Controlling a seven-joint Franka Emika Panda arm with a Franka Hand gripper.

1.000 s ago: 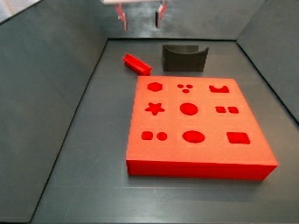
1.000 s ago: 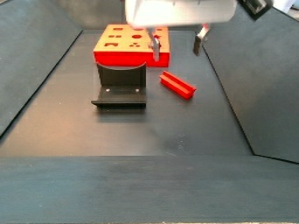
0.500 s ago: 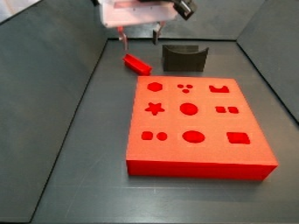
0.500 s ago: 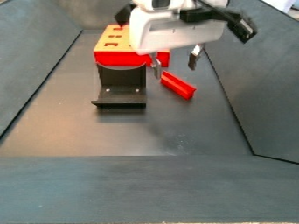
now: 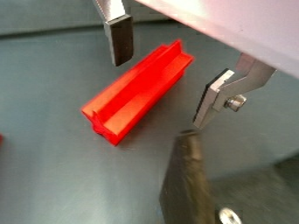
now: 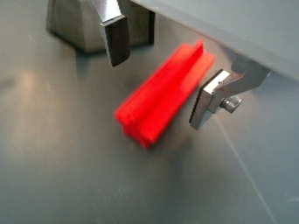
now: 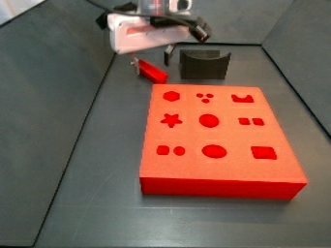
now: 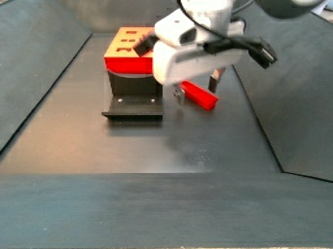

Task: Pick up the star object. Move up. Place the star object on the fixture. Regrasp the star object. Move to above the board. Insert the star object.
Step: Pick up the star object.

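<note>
- Since a second ago, our gripper (image 5: 163, 74) has descended over the star object (image 5: 136, 92).
- We keep its fingers (image 6: 115, 39) spread, straddling the peg without touching.
- Beneath lies dark grey floor (image 8: 196, 146).

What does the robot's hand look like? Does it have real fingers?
Not real ones. The gripper, just above the star object on the floor, has two flat silver metal fingers with dark pads, one bolted on with a small screw. In both side views its body is a chunky white box with black parts on top, hanging from a white arm.
</note>
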